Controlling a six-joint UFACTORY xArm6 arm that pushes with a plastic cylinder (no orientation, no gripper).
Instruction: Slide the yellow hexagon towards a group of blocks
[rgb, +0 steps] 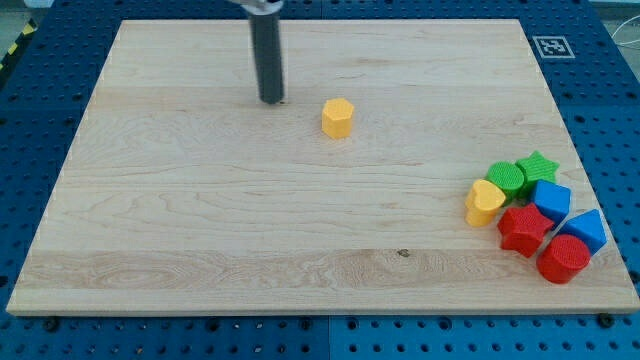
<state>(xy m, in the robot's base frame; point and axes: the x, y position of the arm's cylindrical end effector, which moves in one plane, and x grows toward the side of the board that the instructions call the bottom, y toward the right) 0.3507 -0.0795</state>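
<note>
The yellow hexagon (338, 118) stands alone on the wooden board (200, 220), above the view's middle. My tip (271, 101) rests on the board to the hexagon's left and slightly above it, with a clear gap between them. A group of blocks sits at the view's lower right: a yellow heart (484, 203), a green round block (507, 179), a green star (538, 165), a blue block (550, 200), a red star (524, 229), a blue triangle-like block (586, 230) and a red cylinder (563, 259).
The board lies on a blue perforated table (40, 120). A black-and-white marker tag (551, 46) sits just off the board's top right corner. The group lies close to the board's right and bottom edges.
</note>
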